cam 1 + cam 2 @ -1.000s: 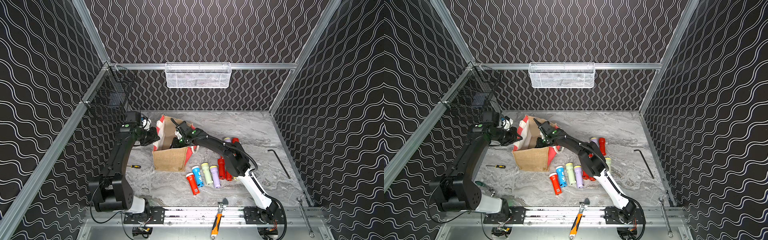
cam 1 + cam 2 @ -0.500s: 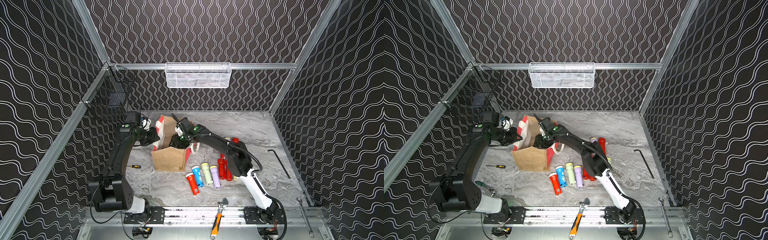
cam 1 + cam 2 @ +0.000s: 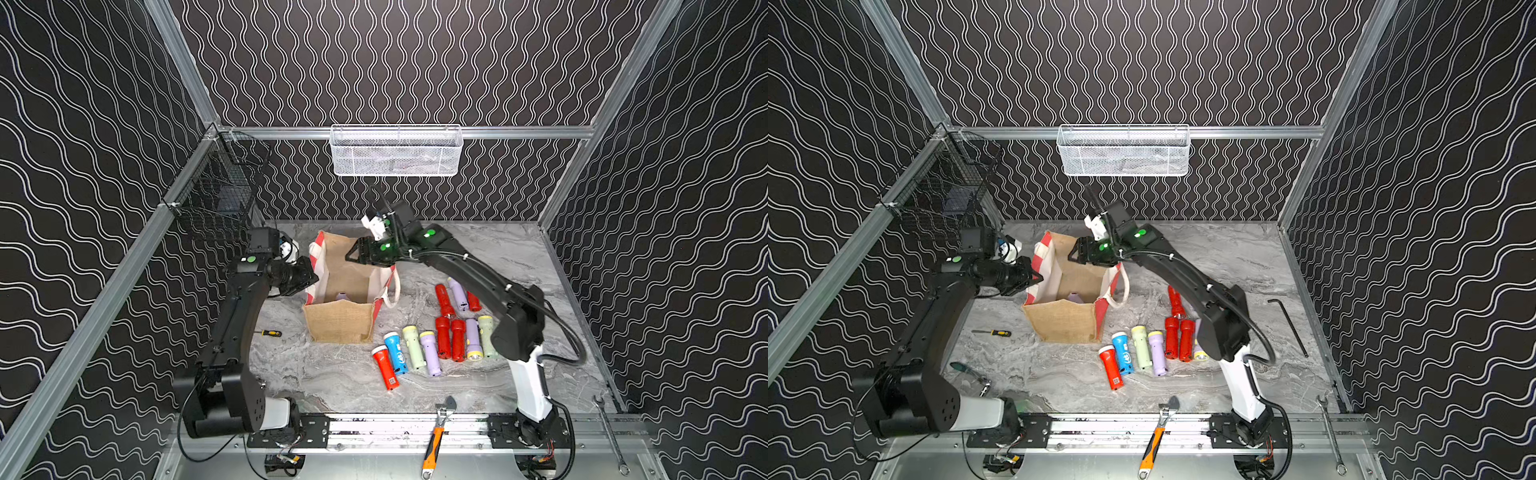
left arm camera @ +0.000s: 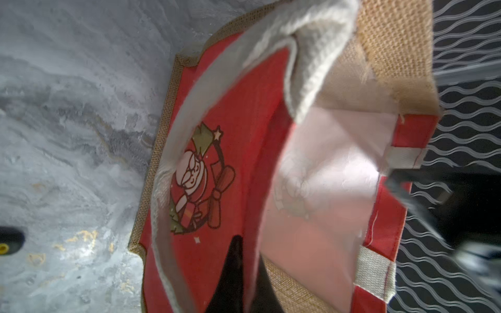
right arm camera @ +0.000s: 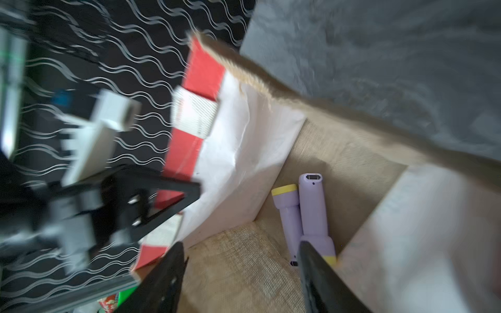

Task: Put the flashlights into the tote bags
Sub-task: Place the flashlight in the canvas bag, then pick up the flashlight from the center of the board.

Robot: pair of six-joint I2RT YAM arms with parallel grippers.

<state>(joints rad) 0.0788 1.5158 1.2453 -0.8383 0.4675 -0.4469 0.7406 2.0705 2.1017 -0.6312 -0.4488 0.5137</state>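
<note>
**Burlap tote bag (image 3: 338,322): two in, about eleven left**

Our left tool (image 3: 311,276) is clamped on the bag's striped rim. Two lilac flashlights (image 5: 311,206) lie inside. Our right tool (image 3: 353,254) hovers above the mouth, parted and empty. We count about eleven flashlights (image 3: 430,353) on the desk (image 3: 332,386).

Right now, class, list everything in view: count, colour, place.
tote bag: one, tan burlap, red-and-white panels, table centre.
flashlights: eleven; five red, three lilac, two pale green, one blue; table, right of bag.
other flashlights: two, lilac, inside bag.
mesh basket: one, white, back rail.
wire basket: one, black, left wall.
wrench: one, orange-handled, front rail.
screwdriver: one, yellow-black, left of bag.
spanner: one, silver, front right.
hex key: one, black, table's right edge.
dark-handled tool: one, beside left arm.
left gripper: one, black, shut on bag's rim.
right gripper: one, black, open over bag's mouth.
</note>
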